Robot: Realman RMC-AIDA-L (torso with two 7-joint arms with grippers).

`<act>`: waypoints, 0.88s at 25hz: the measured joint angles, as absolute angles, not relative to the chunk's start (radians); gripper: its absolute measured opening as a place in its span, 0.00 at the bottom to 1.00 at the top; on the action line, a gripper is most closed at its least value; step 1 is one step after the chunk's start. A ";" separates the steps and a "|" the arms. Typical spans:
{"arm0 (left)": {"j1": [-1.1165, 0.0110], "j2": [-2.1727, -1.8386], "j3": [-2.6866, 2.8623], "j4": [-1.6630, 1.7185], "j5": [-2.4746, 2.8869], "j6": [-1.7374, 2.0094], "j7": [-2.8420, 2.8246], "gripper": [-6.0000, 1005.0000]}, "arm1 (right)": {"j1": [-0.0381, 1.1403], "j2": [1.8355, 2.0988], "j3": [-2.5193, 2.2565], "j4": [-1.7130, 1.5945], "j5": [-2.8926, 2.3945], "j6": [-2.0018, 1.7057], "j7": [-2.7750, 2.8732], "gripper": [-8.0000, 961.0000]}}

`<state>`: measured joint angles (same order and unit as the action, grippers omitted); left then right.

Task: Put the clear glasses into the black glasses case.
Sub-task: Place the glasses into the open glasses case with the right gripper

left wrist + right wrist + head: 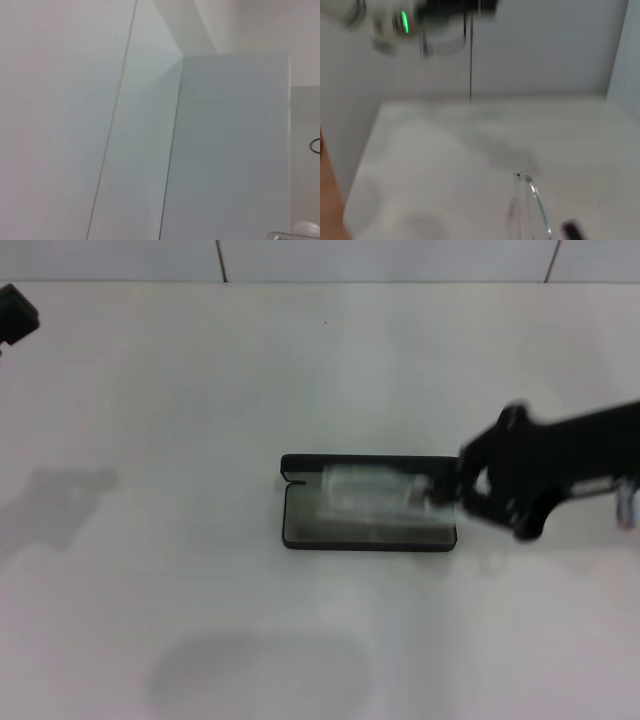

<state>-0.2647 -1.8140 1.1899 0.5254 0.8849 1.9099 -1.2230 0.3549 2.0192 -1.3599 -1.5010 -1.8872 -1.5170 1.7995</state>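
**Glasses over the open case, right gripper at their end**

Head view: the black glasses case (368, 536) lies open near the middle of the white table (200, 390), its grey inside facing up. The clear glasses (375, 492) hang over that opening, toward the case's right half, held in the air by the right gripper. The right gripper (447, 490) reaches in from the right and meets the right end of the glasses at the case's right edge. Its fingers clench the frame. The left gripper (15, 315) is parked at the table's far left edge, well apart from the case, and its fingers cannot be read.

Left wrist view: only pale wall panels and their seams show; nothing of the task appears.

Right wrist view: a thin clear part of the glasses, a curved edge with a small hinge, rises close to the camera over the white table.

Judged from these views, the placing is not yet done. What remains is to lower the glasses into the case, free the right gripper, and draw it clear; the lid is not yet shut.
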 joint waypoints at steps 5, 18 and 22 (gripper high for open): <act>-0.232 -1.861 1.097 0.548 0.976 1.915 -1.234 0.06 | 0.366 2.020 -1.514 -1.573 -2.033 -1.472 1.919 0.05; -0.233 -1.877 1.089 0.534 1.005 1.936 -1.226 0.06 | 0.400 2.025 -1.859 -1.665 -2.433 -1.254 2.107 0.05; -0.243 -1.877 1.089 0.529 1.005 1.935 -1.227 0.06 | 0.404 2.026 -1.945 -1.660 -2.497 -1.176 2.125 0.05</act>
<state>-0.2427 -1.8773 1.0886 0.5287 1.0051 1.9350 -1.2274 0.4038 2.0262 -1.9453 -1.6596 -2.4971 -1.1759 2.1253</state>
